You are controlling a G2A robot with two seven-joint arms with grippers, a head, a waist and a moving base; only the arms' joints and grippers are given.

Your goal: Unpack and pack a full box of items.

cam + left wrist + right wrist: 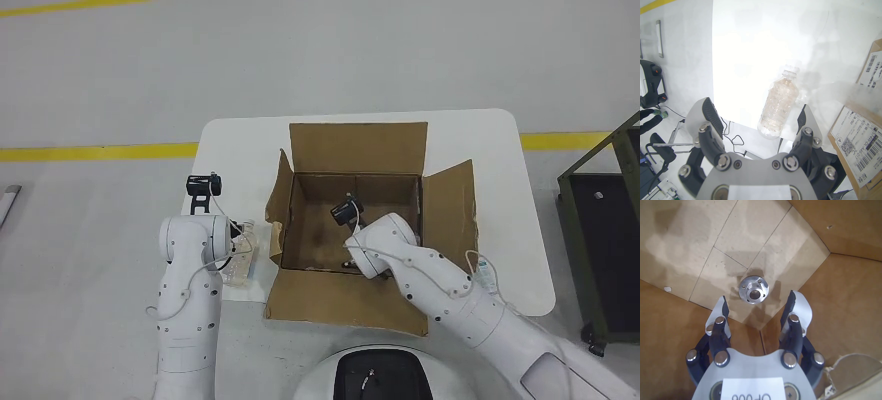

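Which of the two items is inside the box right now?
The round metal flange: it sits on the floor of the cardboard box, beneath the right gripper. The clear bottle lies outside, on the white table.

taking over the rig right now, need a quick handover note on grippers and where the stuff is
Left gripper: open, over the plastic bottle, which lies on the table beside the box.
Right gripper: open, inside the box, over the metal flange on its floor.
Done: bottle is out of the box.
Left: flange not yet gripped; lifting it out is probably next.
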